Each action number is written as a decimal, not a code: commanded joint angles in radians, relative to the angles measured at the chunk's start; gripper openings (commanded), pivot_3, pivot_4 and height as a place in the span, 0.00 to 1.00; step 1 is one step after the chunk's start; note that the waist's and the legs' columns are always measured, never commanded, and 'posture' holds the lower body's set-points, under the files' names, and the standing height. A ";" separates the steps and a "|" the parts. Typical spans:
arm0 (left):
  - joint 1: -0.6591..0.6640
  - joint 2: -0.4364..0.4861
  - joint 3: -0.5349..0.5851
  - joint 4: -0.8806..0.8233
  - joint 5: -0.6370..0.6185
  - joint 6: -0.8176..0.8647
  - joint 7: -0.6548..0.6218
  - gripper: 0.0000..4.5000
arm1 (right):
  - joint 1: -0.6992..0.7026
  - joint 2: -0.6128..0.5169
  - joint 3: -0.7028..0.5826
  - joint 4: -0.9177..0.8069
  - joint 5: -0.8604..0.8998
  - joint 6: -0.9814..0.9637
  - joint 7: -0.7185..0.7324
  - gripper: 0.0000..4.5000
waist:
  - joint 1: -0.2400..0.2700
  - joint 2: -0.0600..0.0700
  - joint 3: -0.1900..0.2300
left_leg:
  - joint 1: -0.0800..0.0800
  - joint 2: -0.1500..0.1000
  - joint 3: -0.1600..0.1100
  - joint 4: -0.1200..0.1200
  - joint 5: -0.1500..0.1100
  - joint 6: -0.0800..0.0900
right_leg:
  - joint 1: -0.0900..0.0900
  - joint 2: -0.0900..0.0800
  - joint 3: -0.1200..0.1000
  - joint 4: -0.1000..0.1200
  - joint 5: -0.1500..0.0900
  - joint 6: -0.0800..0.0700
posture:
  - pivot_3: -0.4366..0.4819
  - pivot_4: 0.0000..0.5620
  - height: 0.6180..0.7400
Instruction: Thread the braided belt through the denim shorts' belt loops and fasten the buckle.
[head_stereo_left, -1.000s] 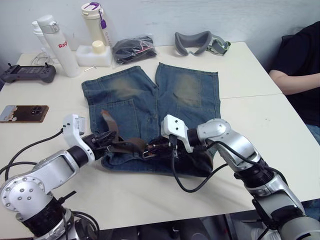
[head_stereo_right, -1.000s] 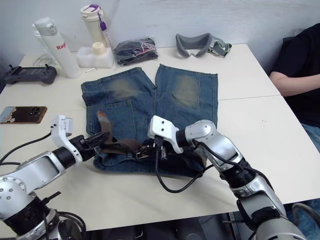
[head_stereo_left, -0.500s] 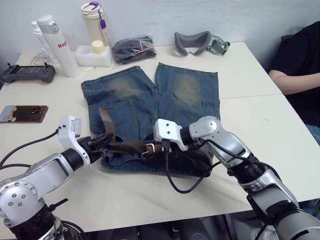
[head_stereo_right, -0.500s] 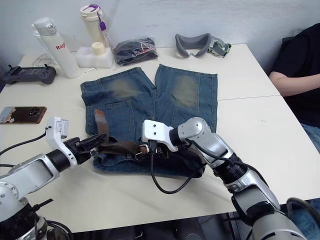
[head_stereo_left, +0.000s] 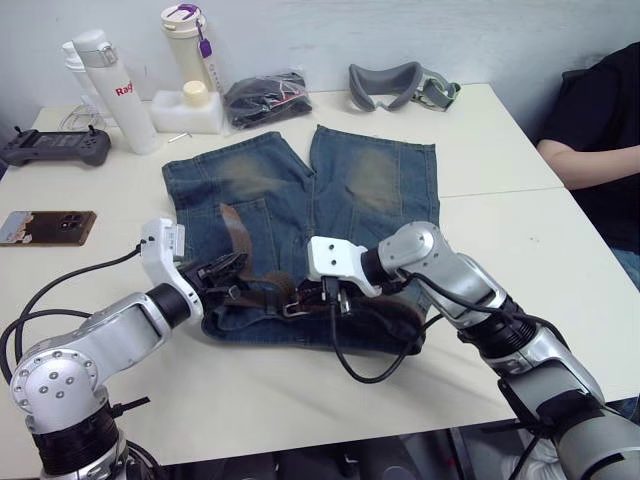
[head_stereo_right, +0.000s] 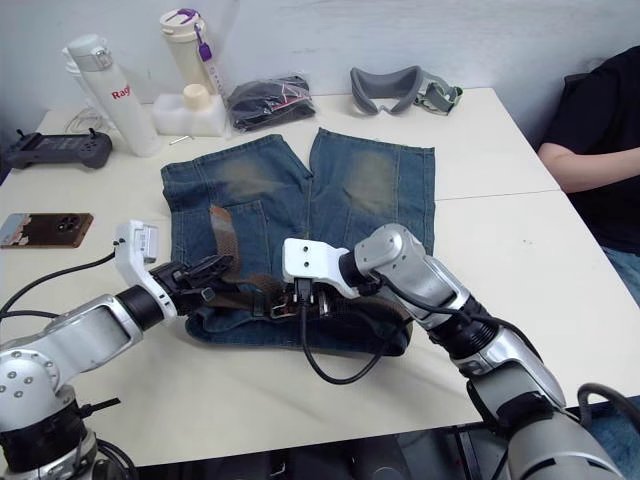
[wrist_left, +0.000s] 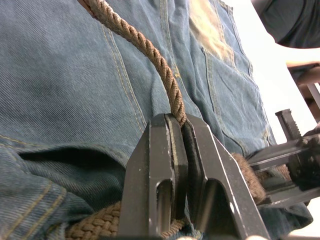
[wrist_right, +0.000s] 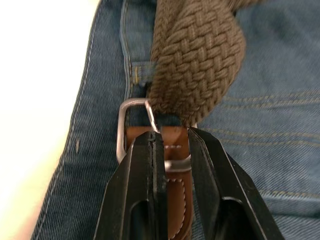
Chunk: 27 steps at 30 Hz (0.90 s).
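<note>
1. The left gripper (head_stereo_left: 232, 275) now sits farther in over the shorts (head_stereo_left: 300, 215) than half a second ago, near the left end of the waistband. Its fingers (wrist_left: 165, 165) are closed on the belt (wrist_left: 150, 52), pinching the strap edge-on between the pads.
2. The belt's free tail (head_stereo_left: 235, 232) now stands up and leans toward the legs, more upright and farther right than before.
3. The rest of the belt lies along the waistband at the near edge of the shorts, which are spread flat on the table (head_stereo_left: 500, 210), legs pointing away.
4. The right gripper (head_stereo_left: 305, 297) has shifted slightly; its fingers (wrist_right: 145, 170) are nearly closed around the buckle (wrist_right: 125, 130), with the brown leather tab between them and the strap curling over the frame.
5. In the eye views, buckle and loops (wrist_right: 137, 75) are mostly covered by the grippers; which loops the belt passes through cannot be told.
6. A person's arm (head_stereo_left: 580, 160) is cut off at the right edge.
</note>
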 joint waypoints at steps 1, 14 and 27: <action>0.019 0.036 -0.026 -0.008 -0.052 -0.062 0.017 0.00 | 0.000 0.012 0.012 -0.029 -0.008 0.007 -0.002 0.23 | 0.000 0.000 0.000 | 0.000 0.000 0.000 0.000 0.000 0.000 | 0.000 0.000 0.000 0.000 0.000 0.000 | 0.48 0.27 0.99; 0.045 0.102 -0.139 0.002 -0.114 -0.212 0.057 0.00 | -0.042 0.061 0.076 0.035 -0.049 0.073 -0.012 0.23 | 0.000 0.000 0.000 | 0.000 0.000 0.000 0.000 0.000 0.000 | 0.000 0.000 0.000 -0.001 0.000 0.000 | 0.48 0.27 0.99; 0.099 0.150 -0.174 -0.015 -0.140 -0.308 0.079 0.00 | -0.003 0.053 0.188 0.097 -0.124 0.077 0.010 0.00 | 0.002 -0.001 -0.001 | 0.004 0.000 0.000 -0.001 0.000 0.000 | 0.004 0.000 -0.001 -0.003 0.000 -0.001 | 0.48 0.27 0.99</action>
